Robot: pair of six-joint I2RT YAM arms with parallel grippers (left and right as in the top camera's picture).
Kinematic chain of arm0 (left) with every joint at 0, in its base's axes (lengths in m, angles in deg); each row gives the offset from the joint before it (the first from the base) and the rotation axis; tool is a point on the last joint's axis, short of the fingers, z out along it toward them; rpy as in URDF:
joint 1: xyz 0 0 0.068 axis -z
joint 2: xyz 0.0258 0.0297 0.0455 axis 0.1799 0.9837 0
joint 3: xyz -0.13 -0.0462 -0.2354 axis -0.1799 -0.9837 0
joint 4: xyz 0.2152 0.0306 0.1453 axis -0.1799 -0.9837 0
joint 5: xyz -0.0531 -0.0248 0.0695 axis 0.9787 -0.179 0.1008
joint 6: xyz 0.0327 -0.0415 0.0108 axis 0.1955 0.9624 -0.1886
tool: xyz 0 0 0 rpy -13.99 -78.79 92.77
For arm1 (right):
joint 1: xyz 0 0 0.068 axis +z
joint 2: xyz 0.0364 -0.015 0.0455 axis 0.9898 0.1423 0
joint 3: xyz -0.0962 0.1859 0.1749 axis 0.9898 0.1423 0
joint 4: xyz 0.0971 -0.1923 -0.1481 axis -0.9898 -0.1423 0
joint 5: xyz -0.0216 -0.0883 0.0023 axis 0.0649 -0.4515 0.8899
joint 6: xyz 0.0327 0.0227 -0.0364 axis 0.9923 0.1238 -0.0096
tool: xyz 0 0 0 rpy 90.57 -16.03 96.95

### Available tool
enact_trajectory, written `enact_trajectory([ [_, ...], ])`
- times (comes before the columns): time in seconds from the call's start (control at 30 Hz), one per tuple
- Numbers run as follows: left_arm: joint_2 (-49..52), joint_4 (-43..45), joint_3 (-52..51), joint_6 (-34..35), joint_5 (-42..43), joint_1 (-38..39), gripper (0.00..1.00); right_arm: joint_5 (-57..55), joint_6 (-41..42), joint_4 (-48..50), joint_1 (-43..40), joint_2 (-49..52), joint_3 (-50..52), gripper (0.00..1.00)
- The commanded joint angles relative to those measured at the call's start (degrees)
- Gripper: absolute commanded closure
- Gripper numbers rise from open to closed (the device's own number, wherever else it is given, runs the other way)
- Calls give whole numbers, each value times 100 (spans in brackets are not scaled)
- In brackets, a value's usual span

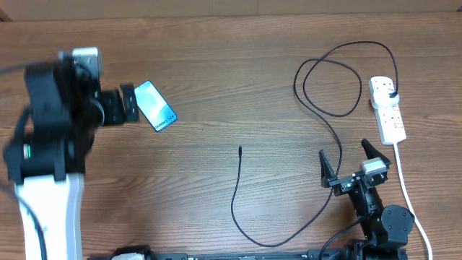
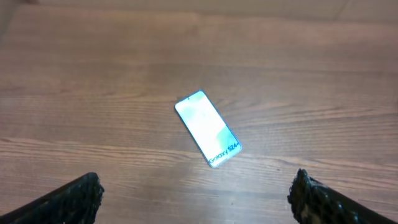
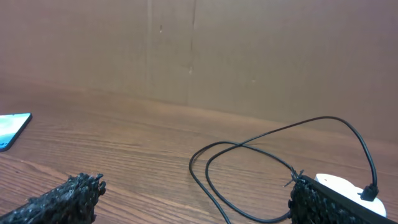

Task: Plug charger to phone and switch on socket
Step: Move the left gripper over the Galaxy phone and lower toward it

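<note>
The phone point(image 1: 156, 105) lies flat on the wooden table at the left, its light-blue screen up; it also shows in the left wrist view point(image 2: 208, 128) and at the left edge of the right wrist view point(image 3: 12, 127). My left gripper point(image 1: 130, 103) is open and empty high above the table. The black charger cable point(image 1: 326, 108) loops from its plug in the white socket strip point(image 1: 388, 108) to its connector tip point(image 1: 240, 149) at mid-table. My right gripper point(image 1: 344, 160) is open and empty, low at the front right point(image 3: 196, 193), with the cable loops point(image 3: 249, 149) ahead of it.
The strip's thick white cord point(image 1: 406, 189) runs down the right side past my right arm. A brown wall point(image 3: 199, 50) closes the table's far edge. The socket strip's end point(image 3: 345, 190) shows behind my right finger.
</note>
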Motion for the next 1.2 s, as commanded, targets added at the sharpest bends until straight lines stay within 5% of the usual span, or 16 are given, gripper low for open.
enact_trajectory([
  [0.0, 763, -354, 647, 35, 63, -20, 0, 31, -22, 35, 42, -57, 61, 0],
  [0.57, 2848, -374, 675, 146, 852, -20, 0, 31, -24, 35, 42, -57, 61, 0],
  [0.7, 3235, -278, 675, 1952, 208, -20, 0, 31, -22, 35, 42, -57, 61, 0],
  [0.83, 3467, -293, 678, 3064, -225, 17, 0, 31, -22, 35, 42, -57, 61, 0],
  [1.17, 3536, 175, 675, 3703, -767, 490, 0, 31, -22, 35, 42, -57, 61, 0],
])
